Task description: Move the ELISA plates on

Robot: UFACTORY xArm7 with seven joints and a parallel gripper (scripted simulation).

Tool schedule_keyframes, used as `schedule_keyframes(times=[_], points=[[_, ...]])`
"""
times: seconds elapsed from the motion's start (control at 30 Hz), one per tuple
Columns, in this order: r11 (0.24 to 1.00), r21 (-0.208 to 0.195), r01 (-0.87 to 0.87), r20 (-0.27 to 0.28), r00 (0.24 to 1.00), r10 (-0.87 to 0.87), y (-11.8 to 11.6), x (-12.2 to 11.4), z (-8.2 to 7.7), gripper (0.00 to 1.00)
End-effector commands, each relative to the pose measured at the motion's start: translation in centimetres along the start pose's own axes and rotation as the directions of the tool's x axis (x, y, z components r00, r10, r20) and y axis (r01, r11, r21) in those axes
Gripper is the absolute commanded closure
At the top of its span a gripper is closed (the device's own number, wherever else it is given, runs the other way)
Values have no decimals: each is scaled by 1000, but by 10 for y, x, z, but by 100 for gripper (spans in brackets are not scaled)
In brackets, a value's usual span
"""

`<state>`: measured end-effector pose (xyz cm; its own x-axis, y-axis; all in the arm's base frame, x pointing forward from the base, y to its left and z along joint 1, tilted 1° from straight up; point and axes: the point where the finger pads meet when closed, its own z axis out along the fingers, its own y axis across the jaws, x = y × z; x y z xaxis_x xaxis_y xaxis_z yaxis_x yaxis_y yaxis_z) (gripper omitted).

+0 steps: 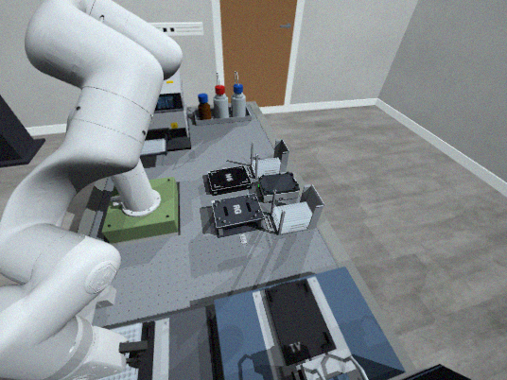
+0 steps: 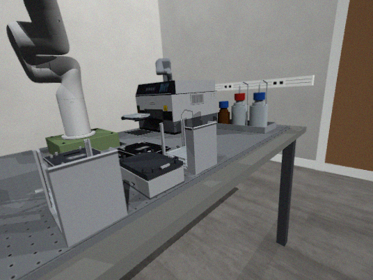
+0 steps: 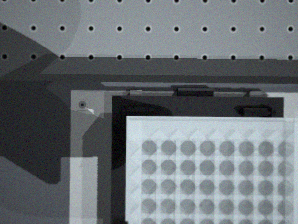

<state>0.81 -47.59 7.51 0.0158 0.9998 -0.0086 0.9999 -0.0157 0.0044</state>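
In the wrist view a white well plate [image 3: 210, 170] fills the lower right, hanging just above a dark nest [image 3: 195, 105] set in a pale housing. My gripper [image 1: 133, 351] is at the near left edge of the deck, mostly hidden by the arm, and is shut on this plate. The fingers and the plate's label are out of sight. The blue instrument [image 1: 303, 321] beside it has an empty dark nest marked A1 [image 1: 295, 349]. The shaker [image 1: 279, 184] top is bare. The reader [image 2: 174, 104] at the back has a plate on its tray [image 1: 153, 146].
Nests N6 [image 1: 229, 182] and RG [image 1: 236, 210] stand empty mid-deck. Two tall stack racks [image 1: 293, 215] [image 1: 271, 163] flank the shaker. Three capped bottles [image 1: 219, 104] stand at the far end. The arm's green base [image 1: 142, 213] is on the left.
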Motion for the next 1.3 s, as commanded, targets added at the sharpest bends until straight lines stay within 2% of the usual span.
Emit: schedule_keyframes(times=[0.0,0.13,0.83,1.27], points=[[1000,0,0,4,1000,0,0,-1,4,100],[1000,0,0,4,1000,0,0,-1,8,100],[1000,0,0,4,1000,0,0,-1,8,100],[1000,0,0,4,1000,0,0,-1,25,100]])
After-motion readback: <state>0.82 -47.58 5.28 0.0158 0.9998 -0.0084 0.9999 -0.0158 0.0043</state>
